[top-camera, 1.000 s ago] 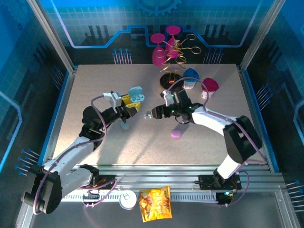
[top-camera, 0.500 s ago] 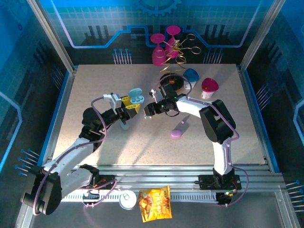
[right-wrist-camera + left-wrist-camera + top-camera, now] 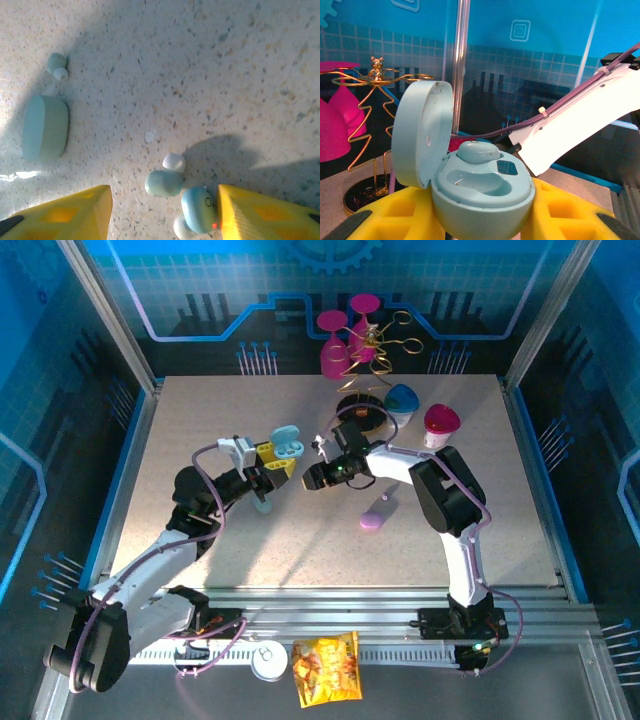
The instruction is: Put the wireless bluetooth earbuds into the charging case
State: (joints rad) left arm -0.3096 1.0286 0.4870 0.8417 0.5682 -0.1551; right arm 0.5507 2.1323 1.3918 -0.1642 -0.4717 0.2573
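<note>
My left gripper (image 3: 480,222) is shut on a pale blue charging case (image 3: 482,192), held up with its lid (image 3: 420,135) open. One earbud (image 3: 476,151) sits in the case's far socket, and the near socket is bare. In the top view this case (image 3: 287,440) hangs just left of my right gripper (image 3: 312,480). Low over the table, the right gripper (image 3: 165,200) stands open with two loose earbuds between its yellow fingers. The paler bud (image 3: 164,182) lies in the middle. The bluer bud (image 3: 200,209) touches the right finger (image 3: 260,215).
A closed pale case (image 3: 45,128) and another small bud (image 3: 57,65) lie on the table further left. A lilac case (image 3: 372,521) lies right of centre. Pink glasses (image 3: 335,350), a gold wire stand (image 3: 365,365), a blue cup (image 3: 402,402) and a red cup (image 3: 440,422) stand at the back.
The right arm has folded in towards the back while its gripper stayed near the same spot over the buds. Its jaws have narrowed. The left arm and case have not moved.
</note>
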